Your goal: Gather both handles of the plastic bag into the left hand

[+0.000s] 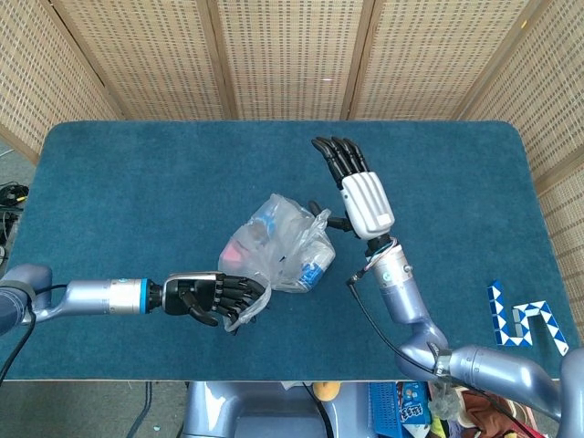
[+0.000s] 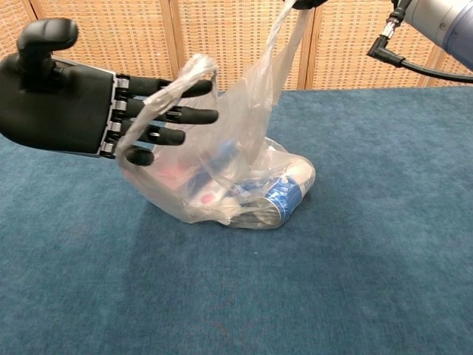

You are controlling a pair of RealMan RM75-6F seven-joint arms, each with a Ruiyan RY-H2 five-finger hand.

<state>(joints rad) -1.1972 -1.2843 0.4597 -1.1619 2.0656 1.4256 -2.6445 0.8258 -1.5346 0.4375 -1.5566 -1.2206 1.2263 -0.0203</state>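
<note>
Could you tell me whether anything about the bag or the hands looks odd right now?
Yes: the left hand has its fingers stretched out flat, so one handle of the plastic bag only drapes across them rather than being gripped. The other handle is pulled taut upward toward the right hand.
</note>
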